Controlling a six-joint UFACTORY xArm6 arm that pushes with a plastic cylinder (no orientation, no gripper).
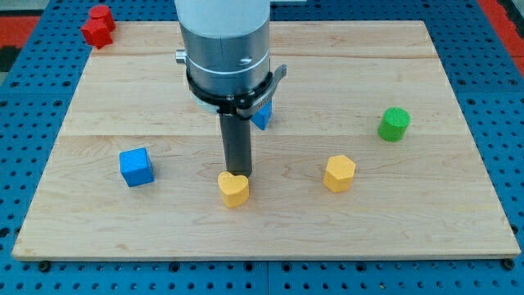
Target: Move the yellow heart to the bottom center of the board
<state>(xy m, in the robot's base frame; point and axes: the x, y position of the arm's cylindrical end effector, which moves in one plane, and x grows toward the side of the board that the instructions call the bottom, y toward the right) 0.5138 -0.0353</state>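
The yellow heart point(233, 189) lies on the wooden board point(262, 221), a little left of centre in the lower half. My tip point(238, 174) stands right at the heart's upper edge, touching or nearly touching it from the view's top side. The rod hangs from the large grey and black arm body above it.
A blue cube point(136, 166) lies to the view's left. A yellow hexagonal block point(339, 174) lies to the right. A green cylinder point(394, 124) is further right. A blue block point(262, 115) is partly hidden behind the arm. A red block point(98, 25) sits off the board's top left corner.
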